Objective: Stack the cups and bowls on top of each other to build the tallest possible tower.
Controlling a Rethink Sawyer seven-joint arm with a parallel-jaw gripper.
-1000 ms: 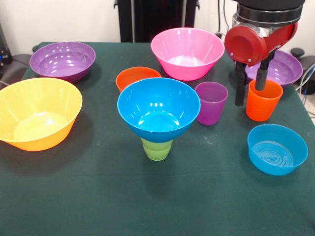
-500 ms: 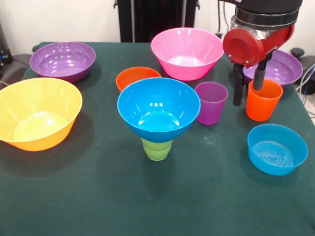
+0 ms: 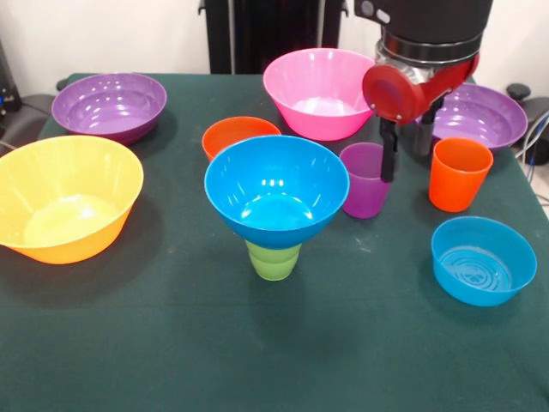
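- Front view, tower so far: med. blue glossy plastic bowl [image 3: 276, 189] seated upright on upright green stepped plastic cup [image 3: 274, 259], mid-bench on dark green cloth-covered bench [image 3: 171, 343]. Two tiers only.
- Front view, change: red-and-black arm, 1 s ago straddling rim of orange plastic cup [image 3: 460, 174], now shifted off it toward centre. Pincer [image 3: 405, 150] now between orange cup and purple plastic cup [image 3: 368, 179]; one dark finger [image 3: 389, 153] at/over purple cup's rim, other finger near far purple bowl.
- Pincer state: fingers spread apart, holding nothing.
- Orange cup: left standing upright on bench, same spot as before, near small shallow blue plastic bowl [image 3: 483, 260]. Not lifted.
- Meaning (judgement): grasp on orange cup either missed or dropped; no gain in tower height. Looks like re-aim, poss. at purple cup instead.
- Rest, front view: large yellow-orange plastic bowl [image 3: 64, 199], wide purple plastic bowl [image 3: 109, 105], large pink plastic bowl [image 3: 326, 92], small orange plastic bowl [image 3: 238, 135], second wide purple bowl [image 3: 480, 116] – all unstacked, unmoved.
- Overhead view: none supplied.
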